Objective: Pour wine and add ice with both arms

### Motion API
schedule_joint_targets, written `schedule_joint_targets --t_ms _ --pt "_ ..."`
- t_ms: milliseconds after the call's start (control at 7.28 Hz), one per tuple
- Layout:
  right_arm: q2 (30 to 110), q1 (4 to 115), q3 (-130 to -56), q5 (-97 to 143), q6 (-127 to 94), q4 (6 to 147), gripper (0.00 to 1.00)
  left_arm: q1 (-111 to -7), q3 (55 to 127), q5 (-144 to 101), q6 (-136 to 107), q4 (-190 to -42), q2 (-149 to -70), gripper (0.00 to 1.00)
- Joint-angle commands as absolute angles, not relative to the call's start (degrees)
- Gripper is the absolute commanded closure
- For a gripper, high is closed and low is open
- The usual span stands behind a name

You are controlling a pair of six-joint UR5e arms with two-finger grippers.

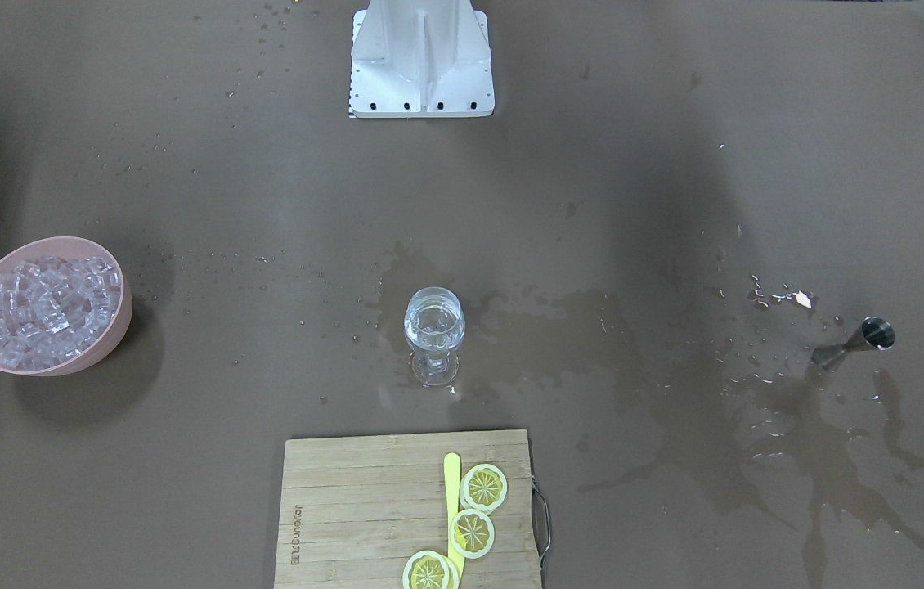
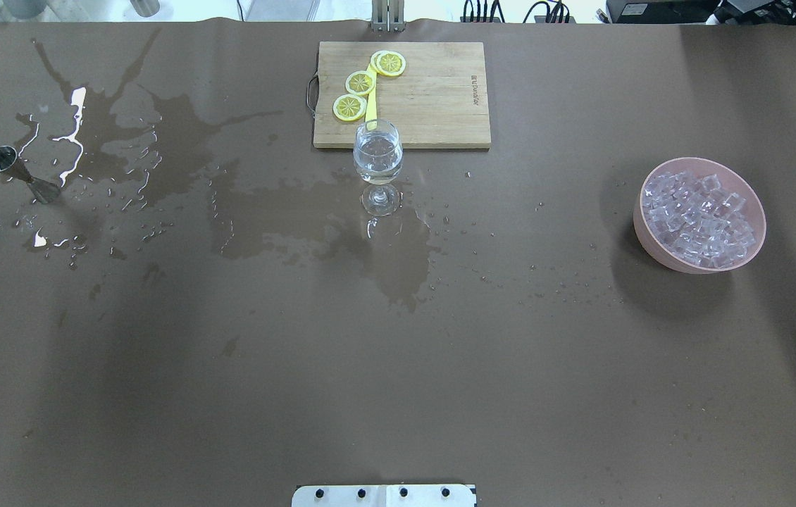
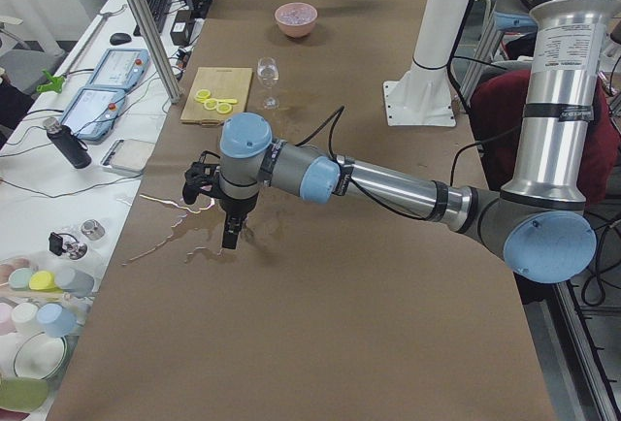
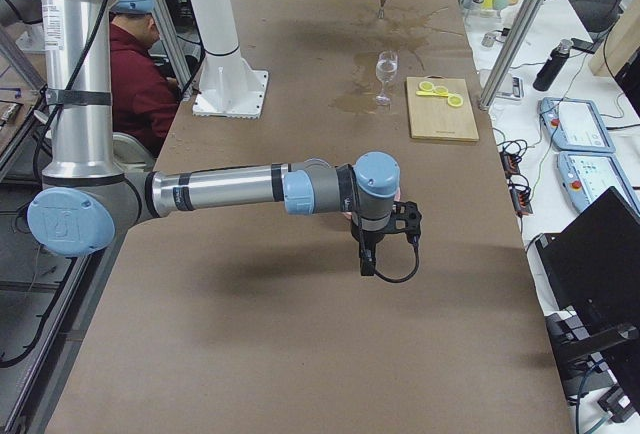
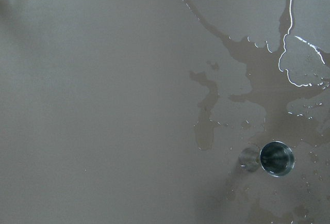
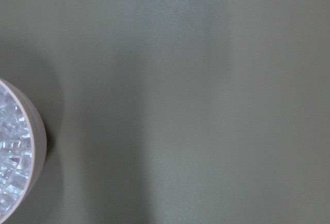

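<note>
Overhead exterior puts the wine (image 2: 377, 156) in the bowl of the stemmed glass (image 2: 380, 199), which stands upright mid-table just in front of the cutting board (image 2: 433, 105) with its lemon slices (image 2: 349, 107). Whether any cube is in that liquid is too fine to tell. The ice (image 2: 701, 218) fills the pink bowl (image 2: 658, 255), well apart on the robot's right. The steel jigger (image 2: 21, 176) stands upright well apart on the robot's left, among spilled puddles (image 2: 123, 134) that darken the brown table (image 2: 398, 366).

Only the side views show the arms. The left arm (image 3: 388, 186) reaches out with the left gripper (image 3: 230, 237) pointing down above the wet patch, and its wrist camera looks down on the jigger. The right arm (image 4: 230, 189) holds the right gripper (image 4: 367, 259) above bare table, with the bowl's rim at the edge of its wrist view. Whether either gripper's fingers are spread or closed cannot be told from these views.

I judge both arms to be in approach, neither touching its target. Next, the left must drop onto the jigger's narrow waist and the right must shift over the bowl. The wet surface could let the jigger slide
</note>
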State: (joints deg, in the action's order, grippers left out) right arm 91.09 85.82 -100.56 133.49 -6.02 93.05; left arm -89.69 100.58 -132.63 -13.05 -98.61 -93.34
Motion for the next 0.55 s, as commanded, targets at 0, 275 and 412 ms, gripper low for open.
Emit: schedule_joint_targets --t_ms 0,275,412 --pt "91.4 85.78 -101.78 132.55 -5.89 94.92 0.0 -89.56 100.46 -132.63 -13.36 -101.15 -92.73 0.02" --pt "91.49 85.78 -101.78 132.45 -5.8 94.92 0.0 -89.13 100.55 -132.63 -15.71 -101.51 -92.72 0.02" --pt "91.58 85.78 -101.78 132.45 -5.8 95.01 0.0 -88.69 100.29 -132.54 -16.95 -102.91 -92.64 0.02"
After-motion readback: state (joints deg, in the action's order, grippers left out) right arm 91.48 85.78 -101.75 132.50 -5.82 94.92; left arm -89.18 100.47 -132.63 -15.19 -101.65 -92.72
